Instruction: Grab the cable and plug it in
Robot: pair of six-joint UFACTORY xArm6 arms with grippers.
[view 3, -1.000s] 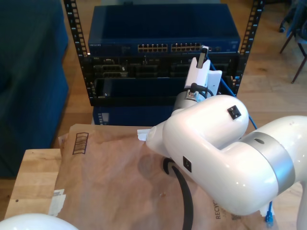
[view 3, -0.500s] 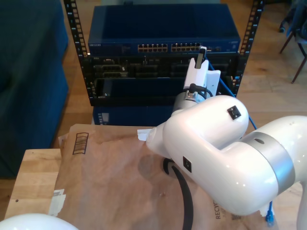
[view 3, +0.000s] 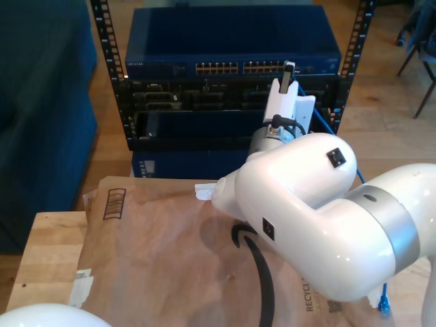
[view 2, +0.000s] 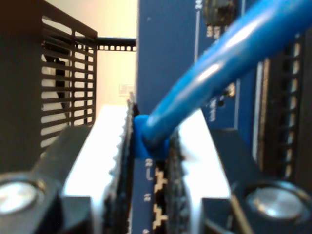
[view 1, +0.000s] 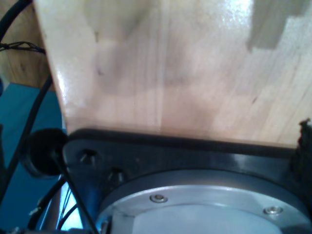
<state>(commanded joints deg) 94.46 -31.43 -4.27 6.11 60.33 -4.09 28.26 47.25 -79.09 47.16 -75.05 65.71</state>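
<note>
My second claw [view 2: 148,161] — jaws closed on the thin bright blue cable [view 2: 214,78] at its plug — before the dark blue network switch [view 3: 231,41]; first claw's state cannot be told.

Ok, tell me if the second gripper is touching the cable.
Touching. In the second wrist view, my second gripper has its jaws closed against both sides of the cable's blue plug end, with no gap showing.
</note>
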